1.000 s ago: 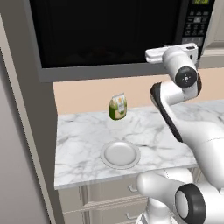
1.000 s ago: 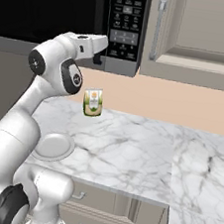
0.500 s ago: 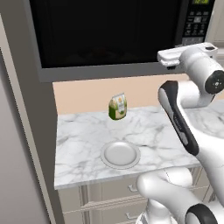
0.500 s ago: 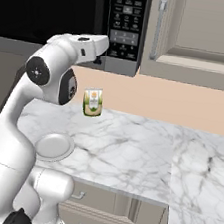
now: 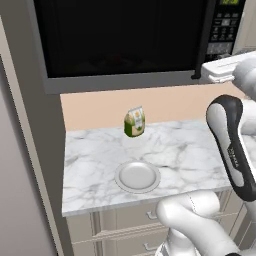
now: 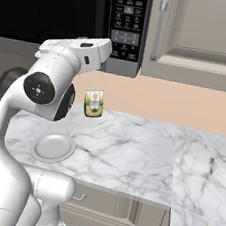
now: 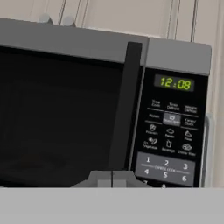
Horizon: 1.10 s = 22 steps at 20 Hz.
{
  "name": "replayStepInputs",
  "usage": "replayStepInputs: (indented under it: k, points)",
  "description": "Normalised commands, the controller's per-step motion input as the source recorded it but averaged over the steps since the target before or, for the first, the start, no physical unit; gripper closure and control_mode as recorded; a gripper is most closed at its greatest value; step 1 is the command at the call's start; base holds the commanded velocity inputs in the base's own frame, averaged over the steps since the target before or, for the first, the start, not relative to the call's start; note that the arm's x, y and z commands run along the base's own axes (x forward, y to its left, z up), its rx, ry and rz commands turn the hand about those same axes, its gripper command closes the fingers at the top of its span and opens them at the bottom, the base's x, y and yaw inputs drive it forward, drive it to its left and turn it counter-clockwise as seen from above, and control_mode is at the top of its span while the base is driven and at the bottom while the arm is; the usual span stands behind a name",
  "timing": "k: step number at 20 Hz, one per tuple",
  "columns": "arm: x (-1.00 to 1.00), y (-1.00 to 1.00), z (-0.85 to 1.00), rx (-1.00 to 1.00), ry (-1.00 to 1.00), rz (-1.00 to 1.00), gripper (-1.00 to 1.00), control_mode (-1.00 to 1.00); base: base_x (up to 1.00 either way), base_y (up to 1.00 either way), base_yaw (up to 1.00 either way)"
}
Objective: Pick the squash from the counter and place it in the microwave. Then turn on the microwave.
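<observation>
1. Black glass fronts the microwave [image 5: 120, 37], framed in grey; its door is shut, a vertical black handle [image 7: 127, 105] runs down the door's right edge, and the button panel [image 7: 169, 140] beside it carries a green display [image 7: 175, 82] reading 12:08.
2. Squash: cannot be made out through the dark door glass, and it does not lie on the tabletop [image 5: 190, 155].
3. Claw [image 7: 112, 180]: fingertips pressed together, clenched on nothing, raised in front of the microwave at the lower end of the handle, near the number keys.
4. Robot hand [image 6: 93, 52]: held level near the microwave's lower right corner, in front of the panel.
5. Tabletop: white marble with grey veins, above beige drawer fronts [image 6: 102, 212].
6. Carton [image 5: 134, 122]: green and white with a yellow label, upright at the rear of the tabletop near the beige wall.
7. Plate [image 5: 137, 176]: white, round, near the front edge, well apart from the carton; nothing lies on it.
8. Cabinet door [image 6: 206, 31]: beige, immediately to the right of the microwave.
</observation>
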Motion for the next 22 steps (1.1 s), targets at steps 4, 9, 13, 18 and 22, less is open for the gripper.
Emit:
replayStepInputs:
  k: [4, 9, 13, 18, 22]
  points:
    - [-0.24, -0.37, 0.0, 0.07, 0.02, 0.01, 1.0, -1.0, 0.0, 0.0, 0.0]
    - [-0.08, -0.41, 0.0, 0.11, 0.03, 0.0, 1.0, -1.0, 0.0, 0.0, 0.0]
    - [-0.01, -0.28, 0.0, 0.14, 0.02, 0.05, 1.0, -1.0, 0.0, 0.0, 0.0]
    - [-0.04, -0.13, 0.0, 0.22, 0.08, 0.03, 1.0, -1.0, 0.0, 0.0, 0.0]
    - [0.0, -0.04, 0.0, 0.28, 0.1, 0.0, 1.0, -1.0, 0.0, 0.0, 0.0]
